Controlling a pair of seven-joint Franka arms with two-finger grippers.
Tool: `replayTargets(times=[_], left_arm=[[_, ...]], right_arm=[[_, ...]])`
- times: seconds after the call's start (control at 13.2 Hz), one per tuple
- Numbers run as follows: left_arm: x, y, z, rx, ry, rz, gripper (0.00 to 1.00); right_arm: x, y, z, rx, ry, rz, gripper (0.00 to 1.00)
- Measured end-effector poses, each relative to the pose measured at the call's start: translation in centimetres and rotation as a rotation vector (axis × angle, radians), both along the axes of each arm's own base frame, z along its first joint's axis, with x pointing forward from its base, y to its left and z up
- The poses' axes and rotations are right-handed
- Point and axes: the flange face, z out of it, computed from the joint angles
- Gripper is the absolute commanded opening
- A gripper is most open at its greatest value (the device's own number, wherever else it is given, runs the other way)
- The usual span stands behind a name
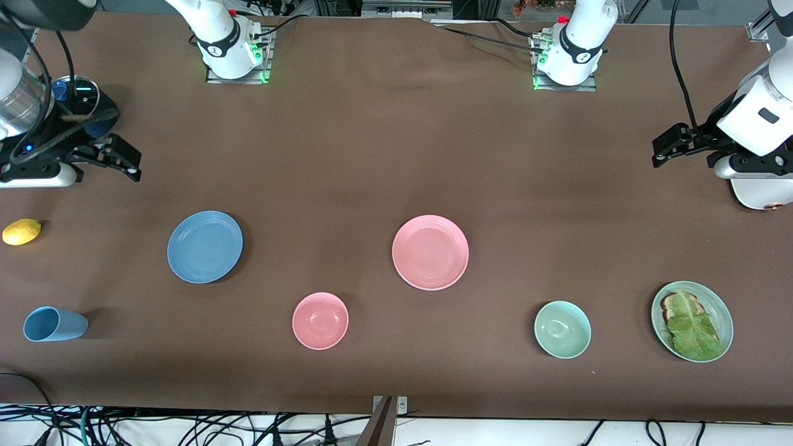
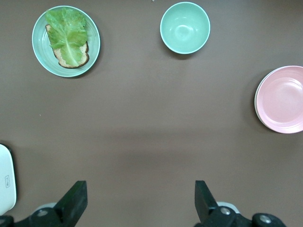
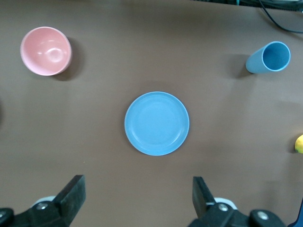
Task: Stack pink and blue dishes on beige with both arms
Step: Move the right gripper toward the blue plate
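Near mid-table, the pink plate lies flat; the left wrist view shows a pale rim edge under it, so it looks stacked on another plate, likely the beige one, though I can't confirm the colour from the front. Toward the right arm's end, the blue plate lies flat on the brown table, well apart from the pink plate, nothing on it. Left gripper is up in the air over bare table at the left arm's end, forearm folded back, fingers spread wide, holding nothing. Right gripper hangs over bare table at the right arm's end, fingers also wide apart, empty; its wrist camera looks straight down on the blue plate. Both arms clear of the dishes. Other items, all nearer the front camera than the plates: pink bowl, pale green bowl, pale green plate with lettuce on toast, blue cup standing upright. Lemon sits by the table edge at the right arm's end.
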Motion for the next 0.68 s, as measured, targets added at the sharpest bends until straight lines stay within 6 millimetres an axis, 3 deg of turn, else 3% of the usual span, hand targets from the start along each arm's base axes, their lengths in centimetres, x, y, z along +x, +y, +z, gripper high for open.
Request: replayTargets(times=[0.15,0.68], left_arm=[[0.1,0.6,0.0,-0.009,-0.003,0.011,1.00],[0.1,1.2,0.2,-0.033,-0.006,0.029,1.00]], right_arm=[[-0.7,1.4,0.7,0.000,0.002,0.017,1.00],[0.4,-0.7,-1.3,-0.003,0.038,-0.020,1.00]])
